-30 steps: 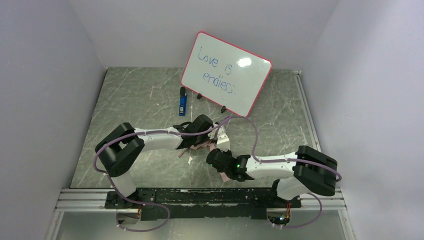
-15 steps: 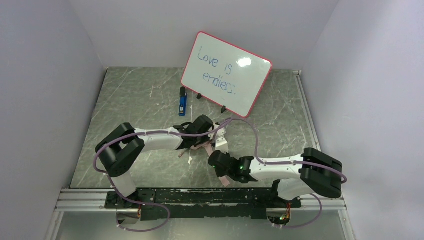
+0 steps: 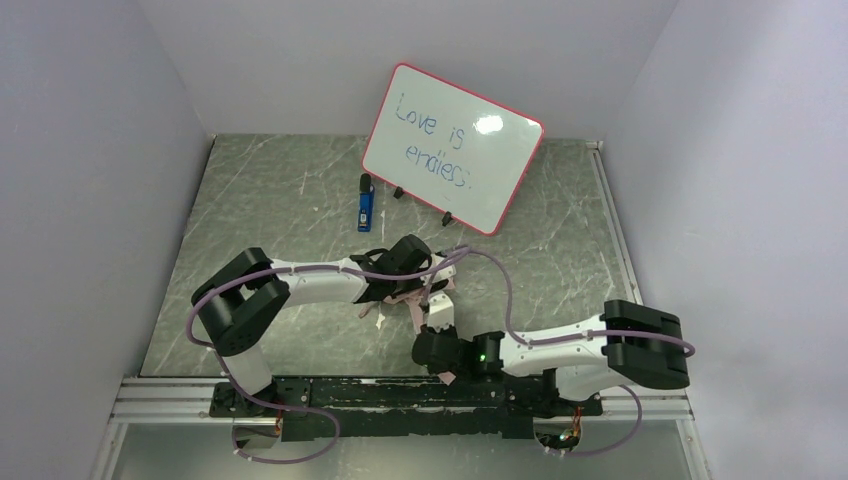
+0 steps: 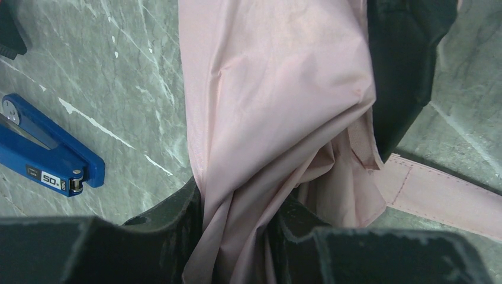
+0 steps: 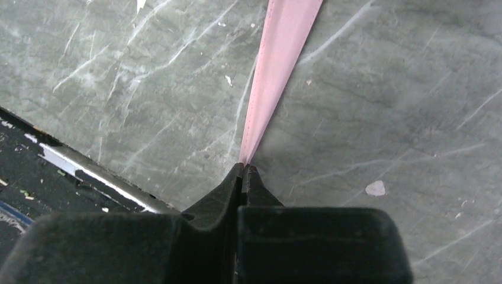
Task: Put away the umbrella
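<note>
The right end effector [image 5: 244,171] pinched the strap [image 5: 278,71] partway along, the left end effector [image 4: 234,207] bunched umbrella [image 4: 278,106] fabric; tension risked slippage.

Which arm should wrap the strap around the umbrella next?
Right, probably: the right gripper pinches the strap taut, while the left gripper is clamped on the umbrella bundle.

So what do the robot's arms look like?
The left arm and right arm have white tubes between chunky black joints. A thin purple cable loops along each. The right arm shows a small green light.
</note>
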{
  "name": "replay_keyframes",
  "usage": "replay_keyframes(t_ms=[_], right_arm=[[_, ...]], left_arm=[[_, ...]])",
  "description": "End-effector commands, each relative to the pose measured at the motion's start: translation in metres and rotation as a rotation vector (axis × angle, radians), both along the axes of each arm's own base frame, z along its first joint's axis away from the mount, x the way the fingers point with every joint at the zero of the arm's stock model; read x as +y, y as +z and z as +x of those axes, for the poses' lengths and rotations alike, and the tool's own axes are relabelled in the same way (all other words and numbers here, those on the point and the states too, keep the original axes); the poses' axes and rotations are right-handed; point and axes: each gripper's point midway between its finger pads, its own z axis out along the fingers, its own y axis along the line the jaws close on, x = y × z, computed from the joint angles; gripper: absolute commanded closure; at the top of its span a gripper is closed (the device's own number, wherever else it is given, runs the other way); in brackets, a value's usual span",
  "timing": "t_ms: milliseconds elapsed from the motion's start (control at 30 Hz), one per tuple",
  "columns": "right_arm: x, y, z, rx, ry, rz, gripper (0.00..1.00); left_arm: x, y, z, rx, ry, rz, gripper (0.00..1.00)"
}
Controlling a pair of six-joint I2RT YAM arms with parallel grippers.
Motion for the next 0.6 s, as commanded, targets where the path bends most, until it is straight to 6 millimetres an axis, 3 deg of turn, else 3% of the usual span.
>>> replay_keyframes(t_ms=[0,233,567], right_arm=[[-0.013,-0.014,-0.055,0.211,0.079,0.008,1.00],[-0.023,-0.020,-0.058,0.226,0.072,0.011,1.00],[-0.006,-0.014,-0.058,0.204,0.131,0.057,1.00]], left_arm=[[0.042,-0.034,-0.010,0.065,0.043,0.161,0.95],[0.040,-0.037,-0.012,0.080,0.038,0.162,0.95],[0.041,-0.042,-0.017,0.088,0.018,0.174,0.95]])
